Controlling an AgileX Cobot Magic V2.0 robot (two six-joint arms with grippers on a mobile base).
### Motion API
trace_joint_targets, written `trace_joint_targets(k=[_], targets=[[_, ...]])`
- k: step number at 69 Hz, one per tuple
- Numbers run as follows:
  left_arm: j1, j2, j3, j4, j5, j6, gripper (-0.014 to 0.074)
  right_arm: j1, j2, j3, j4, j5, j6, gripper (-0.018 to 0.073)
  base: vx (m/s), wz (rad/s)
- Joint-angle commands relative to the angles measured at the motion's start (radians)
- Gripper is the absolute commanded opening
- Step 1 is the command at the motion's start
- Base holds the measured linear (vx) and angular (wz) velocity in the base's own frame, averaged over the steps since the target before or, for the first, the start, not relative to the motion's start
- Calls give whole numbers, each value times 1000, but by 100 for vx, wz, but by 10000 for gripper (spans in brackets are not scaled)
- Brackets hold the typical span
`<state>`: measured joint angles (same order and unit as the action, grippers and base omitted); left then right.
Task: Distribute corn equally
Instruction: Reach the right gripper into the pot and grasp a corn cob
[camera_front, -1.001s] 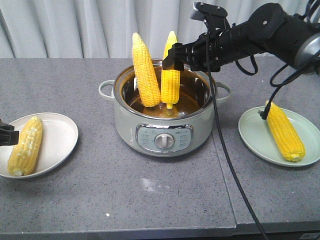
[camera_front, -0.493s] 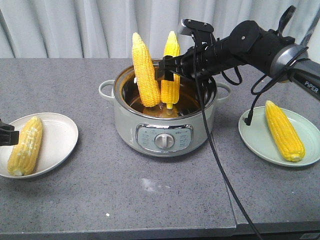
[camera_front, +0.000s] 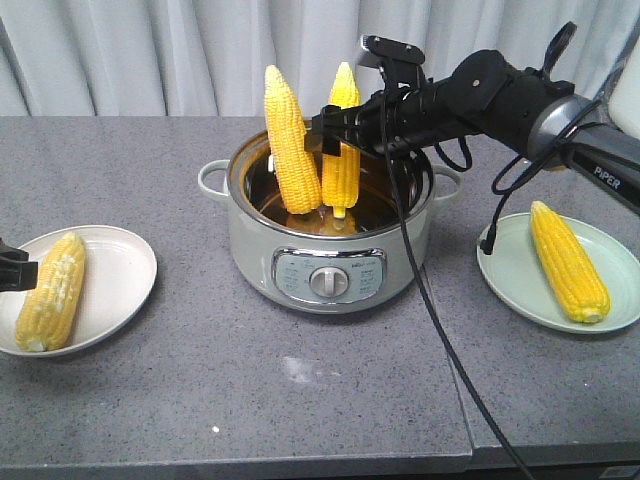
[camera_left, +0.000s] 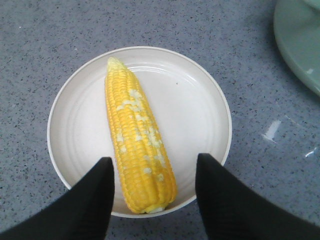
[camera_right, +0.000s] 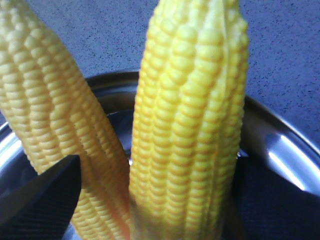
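Note:
Two corn cobs stand upright in the pot (camera_front: 330, 262): a left cob (camera_front: 289, 140) (camera_right: 50, 115) and a right cob (camera_front: 341, 186) (camera_right: 195, 125). My right gripper (camera_front: 333, 135) (camera_right: 157, 165) is open and straddles the right cob at mid-height. Its right finger is against the cob, while the left finger stands off in front of the other cob. A third cob (camera_front: 50, 292) (camera_left: 137, 145) lies on the white plate (camera_front: 118, 268) (camera_left: 195, 110). My left gripper (camera_front: 12, 270) (camera_left: 154, 159) hovers open over that cob's butt end. Another cob (camera_front: 568, 260) lies on the pale green plate (camera_front: 508, 268).
The pot has side handles (camera_front: 212, 180) and a front dial (camera_front: 328, 283), and its steel rim (camera_right: 280, 145) curves behind the cobs. A black cable (camera_front: 440, 300) hangs from the right arm across the table's front. The pot's body (camera_left: 300, 40) shows at the upper right of the left wrist view.
The right arm has reached further left, bringing its open fingers around the right-hand cob in the pot. The cobs, plates and left gripper have not moved.

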<state>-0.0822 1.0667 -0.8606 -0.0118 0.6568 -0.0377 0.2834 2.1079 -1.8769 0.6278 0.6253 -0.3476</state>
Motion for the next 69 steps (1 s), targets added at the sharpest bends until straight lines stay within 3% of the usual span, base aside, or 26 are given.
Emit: trace_joint_targets(k=[1, 19, 51, 69], targets=[[-3, -21, -24, -10, -51, -8, 370, -11, -37, -26, 2, -53, -5, 550, 0, 0], [-3, -21, -24, -10, -52, -8, 370, -11, -31, -26, 0, -78, -9, 479, 0, 0], [-3, -21, -24, -10, -52, -8, 370, -11, -31, -26, 0, -62, -16, 192, 0, 0], [-3, -21, -24, -10, -52, -8, 370, -11, -32, -26, 0, -58, -52, 162, 0, 0]])
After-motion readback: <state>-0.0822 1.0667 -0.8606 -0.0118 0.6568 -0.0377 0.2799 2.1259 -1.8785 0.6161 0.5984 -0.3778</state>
